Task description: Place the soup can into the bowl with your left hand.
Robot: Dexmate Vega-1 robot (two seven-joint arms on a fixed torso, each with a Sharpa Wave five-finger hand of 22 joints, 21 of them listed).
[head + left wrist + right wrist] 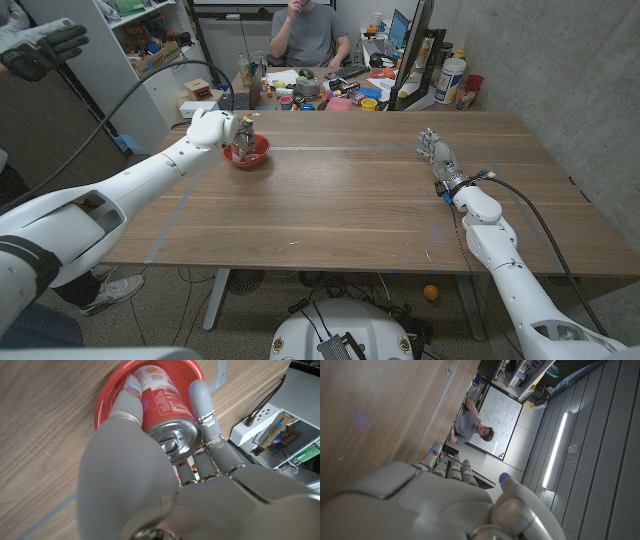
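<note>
My left hand [214,128] holds the soup can [244,139] over the red bowl [250,155] at the table's far left. In the left wrist view the red-and-white soup can [161,397] is gripped between the fingers [202,402] and thumb, its silver pull-tab lid toward the camera and its lower end inside the red bowl [107,397]. Whether the can touches the bowl's bottom I cannot tell. My right hand [437,155] is held above the table at the right, fingers straight and close together, holding nothing.
A person sits behind the table's far edge at a cluttered desk [330,90]. Bottles and a red cup [455,85] stand past the far right corner. A white shelf unit [150,50] stands at the far left. A tape line [340,150] crosses the wooden table.
</note>
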